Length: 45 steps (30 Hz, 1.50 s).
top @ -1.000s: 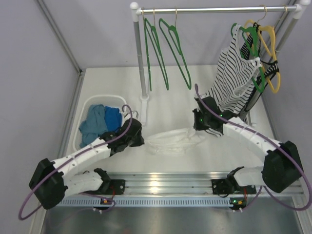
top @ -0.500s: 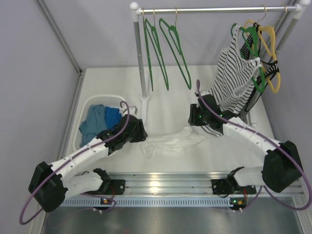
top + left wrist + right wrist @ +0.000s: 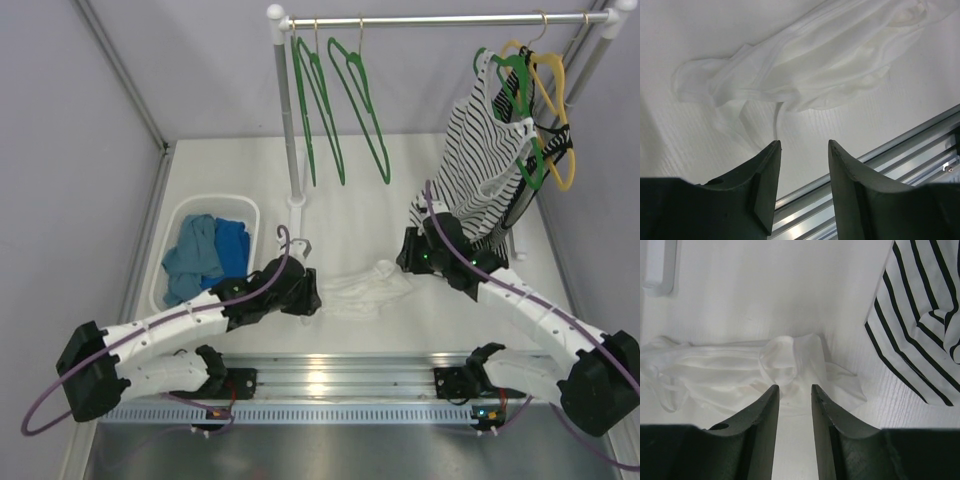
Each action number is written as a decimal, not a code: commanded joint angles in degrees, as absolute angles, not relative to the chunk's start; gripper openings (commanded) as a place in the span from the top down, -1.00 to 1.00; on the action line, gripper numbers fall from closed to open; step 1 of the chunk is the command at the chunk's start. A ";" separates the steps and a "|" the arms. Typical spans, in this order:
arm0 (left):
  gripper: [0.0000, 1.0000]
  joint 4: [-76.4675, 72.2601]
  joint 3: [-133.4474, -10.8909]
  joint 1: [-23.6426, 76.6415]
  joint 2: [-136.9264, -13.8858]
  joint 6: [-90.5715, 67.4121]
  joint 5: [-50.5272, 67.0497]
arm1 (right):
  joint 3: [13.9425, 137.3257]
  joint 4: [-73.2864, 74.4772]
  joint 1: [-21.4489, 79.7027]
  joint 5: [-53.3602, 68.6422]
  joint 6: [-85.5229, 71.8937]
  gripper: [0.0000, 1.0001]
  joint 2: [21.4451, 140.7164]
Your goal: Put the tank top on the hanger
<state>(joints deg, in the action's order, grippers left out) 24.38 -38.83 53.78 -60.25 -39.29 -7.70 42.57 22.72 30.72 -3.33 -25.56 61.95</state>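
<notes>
The white tank top point(image 3: 368, 288) lies crumpled on the table between my two grippers. My left gripper point(image 3: 312, 298) is open and empty at its left end. In the left wrist view the fabric point(image 3: 830, 65) lies just beyond the gripper point(image 3: 805, 145). My right gripper point(image 3: 408, 260) is open and empty at the top's right end. In the right wrist view the cloth point(image 3: 740, 372) lies just ahead of the gripper point(image 3: 795, 387). Three bare green hangers point(image 3: 318, 110) hang on the rail at the back, far from both grippers.
A white basket point(image 3: 175, 225) with blue clothes point(image 3: 205, 250) stands at the left. A striped top point(image 3: 485, 160) on a green hanger and a yellow hanger point(image 3: 555, 110) hang at the right. The rack pole point(image 3: 288, 120) stands behind the tank top. An aluminium rail point(image 3: 340, 375) runs along the front.
My left gripper has moved right, up to the tank top's left end. My right gripper has turned slightly. The cloth lies more bunched.
</notes>
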 commanded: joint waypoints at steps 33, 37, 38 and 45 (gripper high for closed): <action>0.77 14.59 -45.53 54.58 -78.66 -48.25 -17.84 | 36.21 13.89 38.85 -2.28 -28.83 0.35 65.56; 0.92 15.20 -45.44 54.58 -77.61 -47.99 -18.10 | 35.51 11.70 39.20 -3.16 -29.18 0.32 67.14; 0.94 15.29 -45.44 54.58 -77.35 -47.81 -18.11 | 35.33 11.25 39.29 -3.34 -29.18 0.28 67.58; 1.00 16.70 -45.53 54.49 -75.94 -47.29 -17.40 | 34.19 6.42 39.29 -3.52 -29.79 0.41 69.69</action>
